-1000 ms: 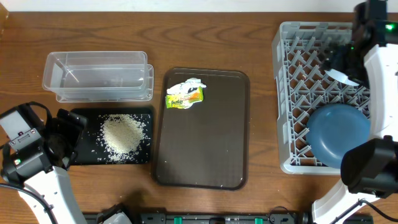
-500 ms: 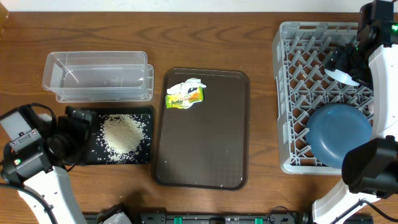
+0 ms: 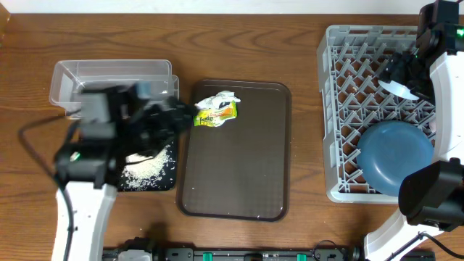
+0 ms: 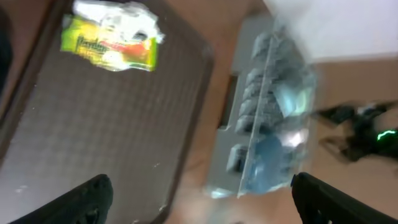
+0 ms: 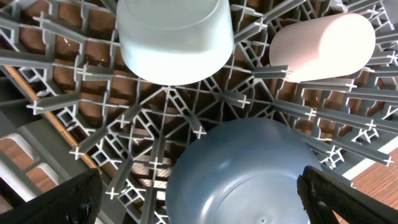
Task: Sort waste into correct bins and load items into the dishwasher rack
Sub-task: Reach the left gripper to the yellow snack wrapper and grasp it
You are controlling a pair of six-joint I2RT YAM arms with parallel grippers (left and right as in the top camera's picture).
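The rack [image 3: 341,43] looks nearly loaded: the plate [image 3: 395,156], a pale bowl [image 5: 175,37] and the pink cup [image 5: 323,46] lie in it. I can't pick out a second bowl. Rice [image 3: 148,165] sits in the black tray [image 3: 170,181]. The wrapper [image 3: 215,110] remains unbinned at the far end of the brown tray [image 3: 239,174]. My left gripper [image 4: 205,199] hangs just left of it, fingers apart. My right gripper [image 5: 205,199] is spread and empty over the rack.

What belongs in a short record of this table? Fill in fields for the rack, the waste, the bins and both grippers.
in the rack: blue plate, upturned pale bowl, pink cup
wrapper: on the brown tray
rice: on the black tray
clear tub: nothing seen inside
left gripper: open, empty, near the wrapper
right gripper: open, empty, above the rack
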